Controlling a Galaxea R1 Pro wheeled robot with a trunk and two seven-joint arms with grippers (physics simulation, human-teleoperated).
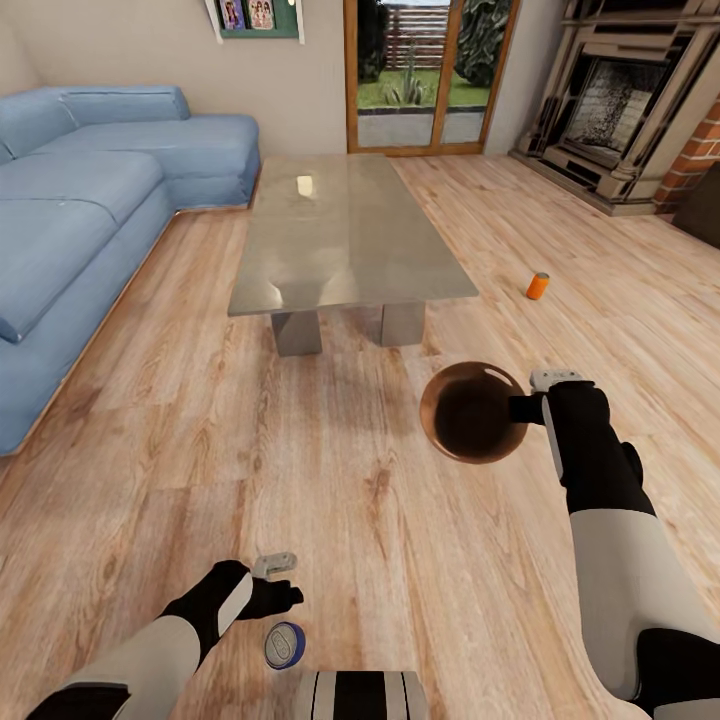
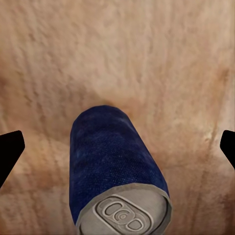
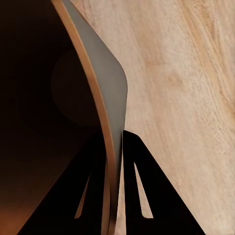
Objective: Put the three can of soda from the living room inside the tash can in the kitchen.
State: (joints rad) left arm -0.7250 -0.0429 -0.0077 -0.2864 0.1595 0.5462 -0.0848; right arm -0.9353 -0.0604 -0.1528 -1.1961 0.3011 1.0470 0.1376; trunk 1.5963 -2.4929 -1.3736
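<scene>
1. Location: the living room, with a blue corner sofa (image 1: 90,200) along one side, a glass coffee table (image 1: 340,235) at centre, wood-framed glass doors (image 1: 430,75) behind it and a brick fireplace (image 1: 625,100) in the far corner. The floor (image 1: 200,420) is pale wood plank.

2. Right gripper (image 1: 527,407): its two dark fingers (image 3: 139,196) are pinched together on the wall of the trash can (image 1: 473,411), one finger inside the rim and one outside, as the right wrist view shows. The copper-brown bin hangs above the floor in front of the table, tipped so that its dark inside faces the head camera.

3. Left gripper (image 1: 283,597): the fingers stand wide apart; their tips show at either edge of the left wrist view, with nothing touching them.

4. A dark blue can (image 2: 117,171) with a grey pull-tab end stands upright on the floor between the spread fingers, clear of both. In the head view it sits just beside the gripper, close to the robot's base (image 1: 362,695).

5. An orange soda can (image 1: 538,286) rests on the floor to the right of the coffee table, between it and the fireplace, well apart from both grippers. It appears slightly tilted.

6. Contents of the bin: cannot be made out; the interior is too dark.
</scene>
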